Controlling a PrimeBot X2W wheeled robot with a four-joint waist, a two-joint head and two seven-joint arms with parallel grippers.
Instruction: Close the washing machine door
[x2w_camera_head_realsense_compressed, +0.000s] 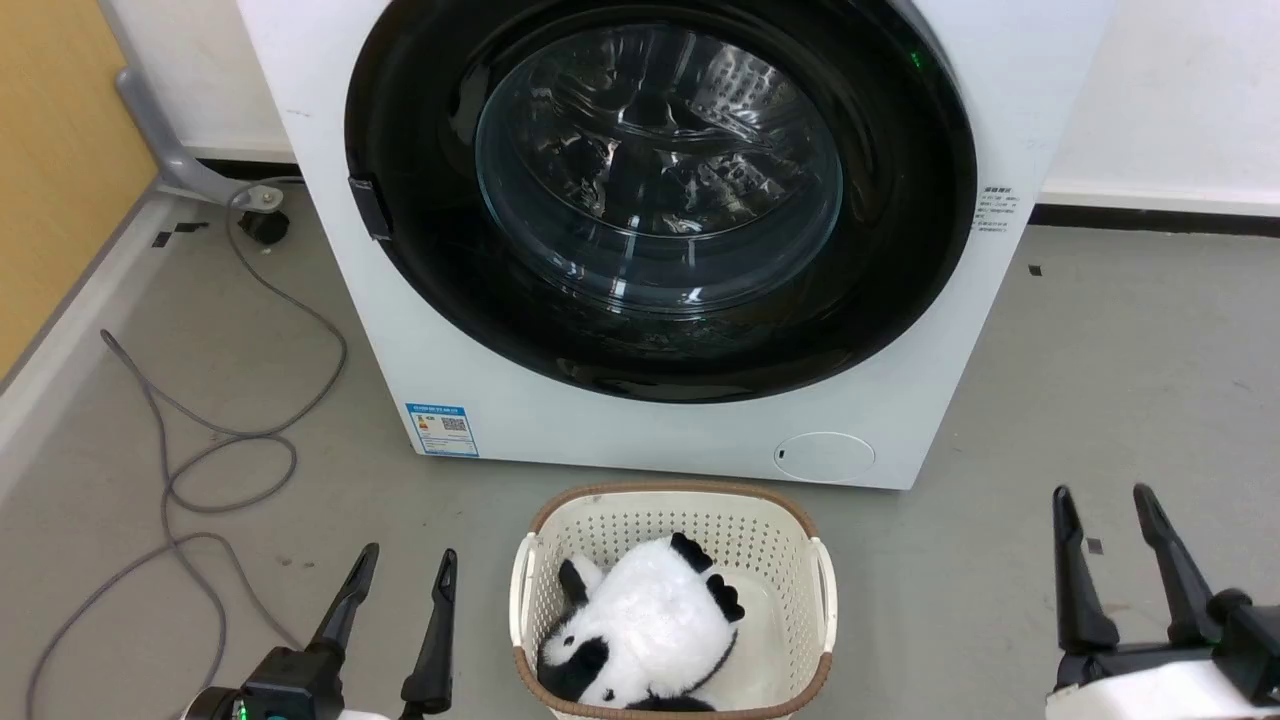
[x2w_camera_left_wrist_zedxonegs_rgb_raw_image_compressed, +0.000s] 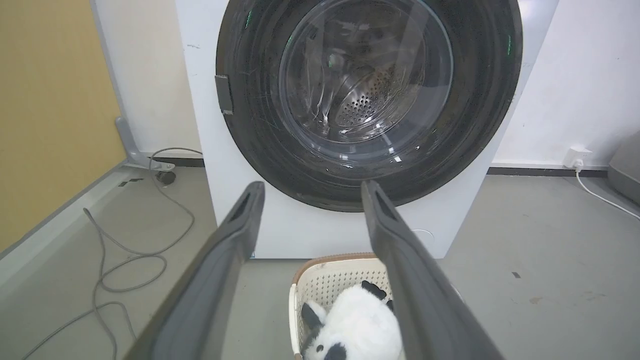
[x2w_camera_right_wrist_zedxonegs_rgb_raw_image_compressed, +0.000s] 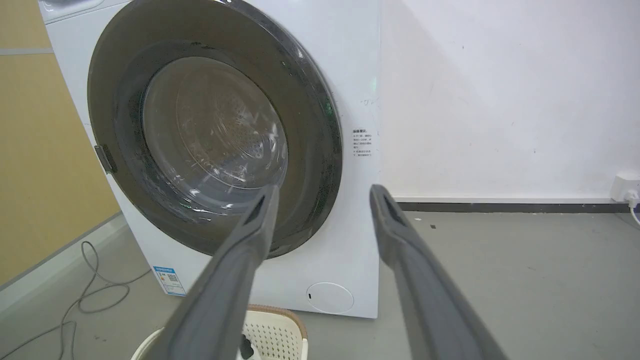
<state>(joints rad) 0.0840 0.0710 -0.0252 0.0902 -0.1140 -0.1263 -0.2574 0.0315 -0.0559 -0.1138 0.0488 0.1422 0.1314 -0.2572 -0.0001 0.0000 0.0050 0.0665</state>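
The left gripper (x2w_camera_head_realsense_compressed: 410, 552), at seven o'clock in the head view, has its fingers spread and grasps nothing. The right gripper (x2w_camera_head_realsense_compressed: 1101, 492), at four o'clock, is likewise released and empty. Both hang well apart from the machine. Between them, at six o'clock, sits a laundry basket (x2w_camera_head_realsense_compressed: 675, 497) holding a toy panda (x2w_camera_head_realsense_compressed: 650, 620). At twelve o'clock the washing machine door (x2w_camera_head_realsense_compressed: 660, 190) lies flush against the washing machine (x2w_camera_head_realsense_compressed: 600, 430), with no gap visible. The task looks done, though I cannot tell whether the latch has caught.

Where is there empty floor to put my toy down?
Bare grey floor lies right of the laundry basket and right of the washing machine, up to the white wall. The left side is crowded with a looping grey cable; the basket holds a plush panda.
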